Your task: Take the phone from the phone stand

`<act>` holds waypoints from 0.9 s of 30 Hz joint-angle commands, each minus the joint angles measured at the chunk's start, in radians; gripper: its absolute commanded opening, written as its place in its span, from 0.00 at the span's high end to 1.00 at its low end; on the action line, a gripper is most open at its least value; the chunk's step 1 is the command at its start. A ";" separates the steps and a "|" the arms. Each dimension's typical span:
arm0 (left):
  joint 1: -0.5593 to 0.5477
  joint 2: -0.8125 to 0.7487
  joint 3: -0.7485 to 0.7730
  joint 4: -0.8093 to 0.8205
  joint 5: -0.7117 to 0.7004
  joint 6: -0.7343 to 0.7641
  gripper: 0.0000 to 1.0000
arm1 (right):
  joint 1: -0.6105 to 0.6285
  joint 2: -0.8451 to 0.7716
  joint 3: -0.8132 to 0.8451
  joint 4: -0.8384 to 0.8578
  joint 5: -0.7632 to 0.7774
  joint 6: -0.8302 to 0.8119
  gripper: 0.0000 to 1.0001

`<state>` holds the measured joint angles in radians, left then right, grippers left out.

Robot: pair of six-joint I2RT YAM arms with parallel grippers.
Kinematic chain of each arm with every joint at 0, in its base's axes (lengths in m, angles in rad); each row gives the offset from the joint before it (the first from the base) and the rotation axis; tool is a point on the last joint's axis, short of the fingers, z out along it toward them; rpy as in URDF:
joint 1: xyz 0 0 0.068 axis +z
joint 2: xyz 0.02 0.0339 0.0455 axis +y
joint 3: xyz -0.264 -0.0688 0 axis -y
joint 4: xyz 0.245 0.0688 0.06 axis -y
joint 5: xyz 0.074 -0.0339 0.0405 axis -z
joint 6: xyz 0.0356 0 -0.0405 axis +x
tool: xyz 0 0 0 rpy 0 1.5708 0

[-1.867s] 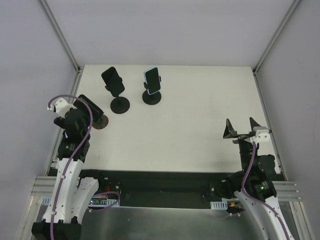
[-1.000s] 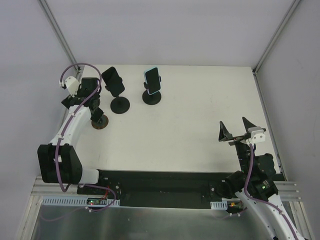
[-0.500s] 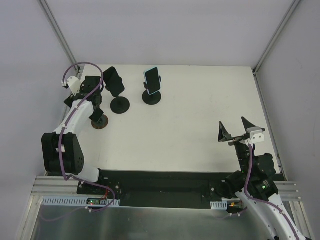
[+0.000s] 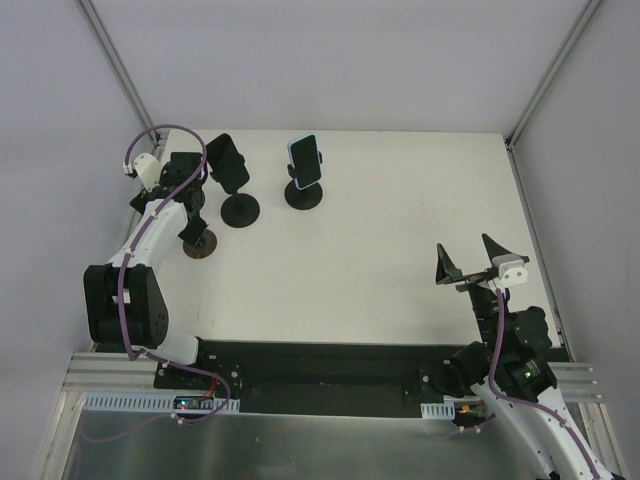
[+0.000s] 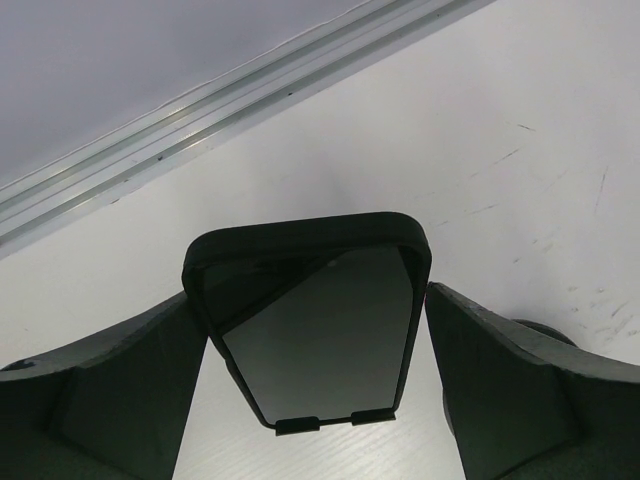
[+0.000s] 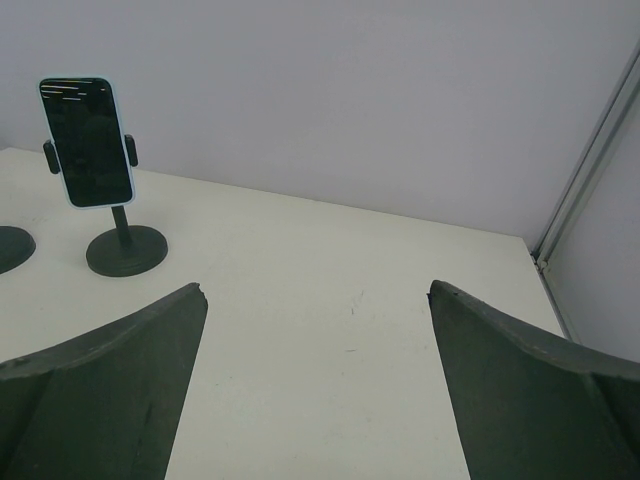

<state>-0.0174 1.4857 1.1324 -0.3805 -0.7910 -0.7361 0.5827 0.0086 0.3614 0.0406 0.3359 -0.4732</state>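
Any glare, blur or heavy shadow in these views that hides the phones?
Top external: even, soft light on the table, only faint shadows, all sharp. Left wrist: the black phone between the jaws shows a pale reflection across its screen; the jaws themselves are dark and featureless. Right wrist: sharp, with thin glare streaks on the light-blue phone, near its screen's top.

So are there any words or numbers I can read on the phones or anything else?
None can be read.
The held black phone has a dark, blank screen.
The blue-cased phone on its stand shows only pale streaks at the top, too blurred to read.
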 commanded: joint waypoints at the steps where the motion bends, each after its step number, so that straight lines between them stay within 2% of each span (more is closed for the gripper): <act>1: 0.011 0.005 -0.003 -0.005 -0.007 -0.019 0.20 | 0.009 -0.200 -0.001 0.042 0.020 -0.008 0.04; 4: 0.011 0.005 -0.003 -0.003 -0.001 -0.008 0.28 | 0.008 -0.200 -0.001 0.042 0.018 -0.010 0.04; 7: 0.011 0.016 0.007 0.000 0.019 0.020 0.42 | 0.011 -0.200 0.001 0.042 0.018 -0.012 0.04; 8: 0.011 0.022 0.010 0.003 0.029 0.049 0.48 | 0.011 -0.202 0.001 0.042 0.018 -0.012 0.04; 13: 0.011 0.039 0.012 0.089 0.093 0.164 0.62 | 0.012 -0.200 0.001 0.042 0.018 -0.013 0.04; 23: 0.011 0.053 -0.026 0.313 0.375 0.472 0.76 | 0.014 -0.202 0.002 0.042 0.017 -0.015 0.04; 27: 0.011 0.033 -0.062 0.371 0.469 0.540 0.79 | 0.016 -0.202 0.002 0.041 0.018 -0.015 0.04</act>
<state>0.0067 1.5188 1.1179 -0.1219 -0.5365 -0.2817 0.5903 0.0086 0.3614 0.0406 0.3363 -0.4770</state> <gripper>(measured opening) 0.727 0.961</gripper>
